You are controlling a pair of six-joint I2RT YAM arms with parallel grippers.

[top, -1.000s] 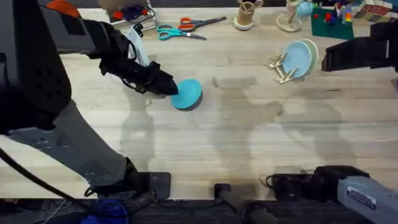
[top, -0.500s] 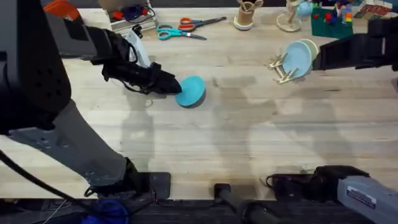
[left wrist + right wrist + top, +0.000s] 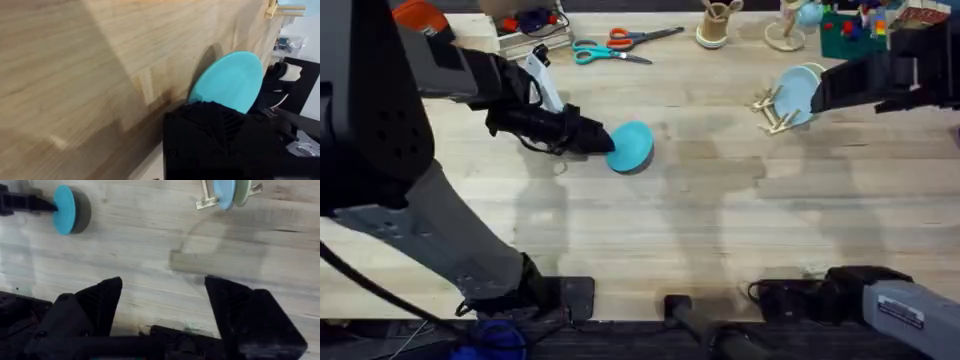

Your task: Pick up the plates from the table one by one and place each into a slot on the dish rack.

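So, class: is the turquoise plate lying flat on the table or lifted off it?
Lifted and tilted. The left pincer grips the turquoise plate by its edge, and its shadow falls apart on the table.

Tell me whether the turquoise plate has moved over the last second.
Yes. The turquoise plate, held in the left claw, has shifted slightly toward the dish rack, judged against the fixed scissors in the overhead view.
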